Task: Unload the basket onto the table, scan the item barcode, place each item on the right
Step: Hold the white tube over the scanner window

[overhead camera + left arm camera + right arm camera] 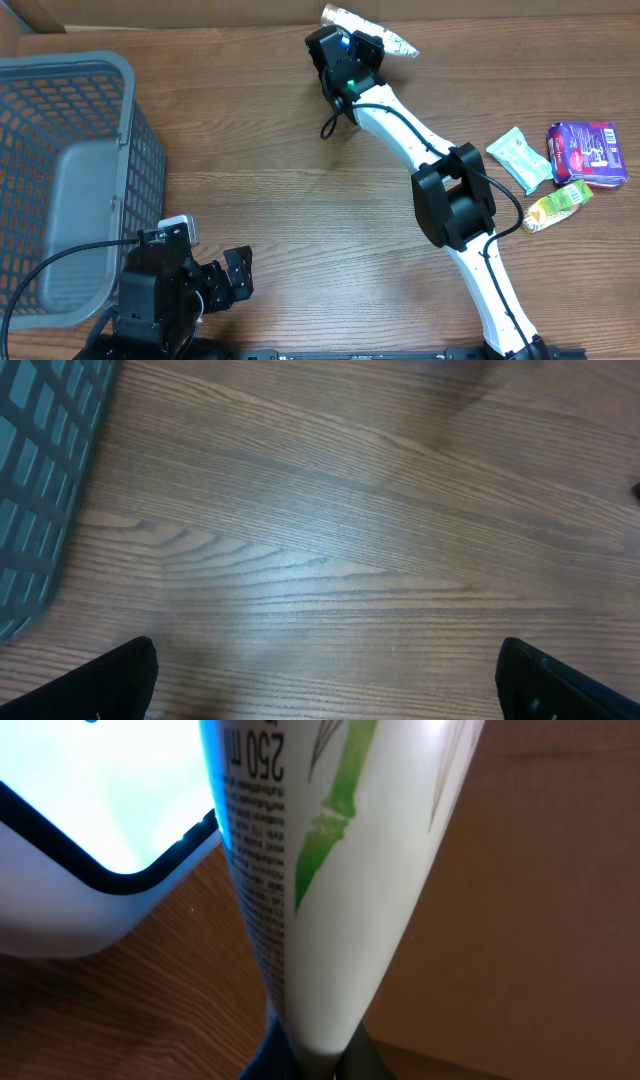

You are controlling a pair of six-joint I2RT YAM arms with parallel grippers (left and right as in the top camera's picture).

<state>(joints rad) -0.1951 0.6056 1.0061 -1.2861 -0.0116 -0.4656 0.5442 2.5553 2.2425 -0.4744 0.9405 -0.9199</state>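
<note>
Overhead first: my right gripper [352, 45] is at 12 o'clock on the table [300, 200], clenched on the tube [385, 35]. The tube is lifted near the far edge. Its long axis runs roughly from 10 to 4 o'clock, with the tapered end toward 4. My left gripper [238, 272] rests at 7 o'clock beside the grey basket [70, 120], released and empty. A mint packet [520, 158], a purple packet [588, 152] and a yellow-green pouch [557, 207] lie at 3 o'clock, well apart from the tube.

Next, the left wrist view shows only bare wood between my spread fingers [120, 680], with a corner of the basket at 9 o'clock.

Finally, in the right wrist view the tube rises from my grip at 6 o'clock toward 12, leaning slightly to 1. It is narrow where I pinch it and wider further out. A white device with a lit window [90, 790], which I take to be the scanner, sits at 10 o'clock just beside the tube. The tube's column of small print [255, 850] faces it, and no barcode shows from here.

To do this step well, I judge I should roll the tube slowly about its long axis and stop once the code faces the window. I should hold it near the glass and steady, and grip no harder, since a soft tube buckles and warps its print.
</note>
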